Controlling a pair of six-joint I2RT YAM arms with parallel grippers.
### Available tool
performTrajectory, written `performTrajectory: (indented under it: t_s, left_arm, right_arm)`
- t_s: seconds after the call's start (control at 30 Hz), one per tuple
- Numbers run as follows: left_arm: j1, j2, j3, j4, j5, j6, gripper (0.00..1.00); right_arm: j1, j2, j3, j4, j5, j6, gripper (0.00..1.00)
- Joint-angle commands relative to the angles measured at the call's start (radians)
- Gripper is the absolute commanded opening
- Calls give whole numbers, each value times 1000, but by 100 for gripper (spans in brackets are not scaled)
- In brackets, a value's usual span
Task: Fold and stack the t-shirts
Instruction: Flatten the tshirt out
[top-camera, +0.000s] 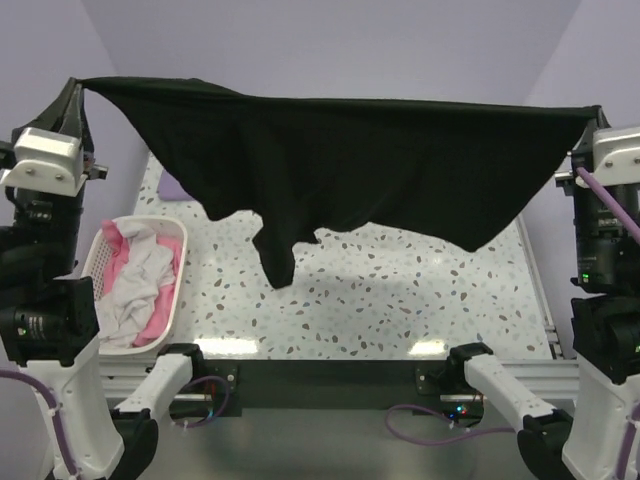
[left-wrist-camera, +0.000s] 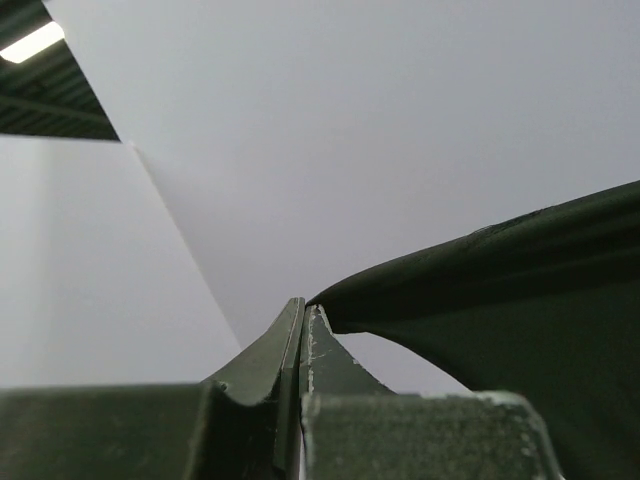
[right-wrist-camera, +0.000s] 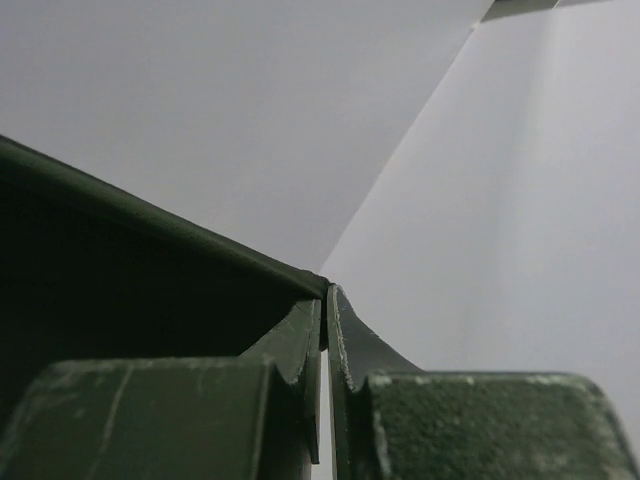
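Holding black t-shirt (top-camera: 350, 160) stretched wide above the table (top-camera: 400, 300).
Pinching its two upper ends tightly with left fingers (left-wrist-camera: 268, 365) and right fingers (right-wrist-camera: 298, 345), letting lower edge hang free.

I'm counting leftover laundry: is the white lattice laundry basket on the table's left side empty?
No, the white lattice laundry basket holds crumpled white and pink cloth heaped inside it.

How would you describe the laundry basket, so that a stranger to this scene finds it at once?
Start at the white speckled table and go to its left edge, under the left end of the large black cloth t-shirt stretched in the air. There stands the white oblong lattice basket, the only container, filled with pink and white cloth.
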Motion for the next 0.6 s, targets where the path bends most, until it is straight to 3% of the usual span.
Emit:
performTrajectory:
  t_s: [0.0,0.13,0.27,0.43,0.57]
  left_arm:
    - [16,39,108,29,-181,85,0]
    - [16,133,145,-9,-154,134,0]
    - [16,208,79,-88,-33,189,0]
    - [16,262,-186,-53,149,228,0]
    - [-2,352,-359,0,199,192,0]
  right_arm:
    - [-13,23,7,94,111,-131,0]
    - [-14,72,-20,144,75,-198,0]
    - [-13,159,-117,167,38,-243,0]
    - [-14,224,-291,167,-56,-263,0]
    - [-14,296,-500,218,-107,-278,0]
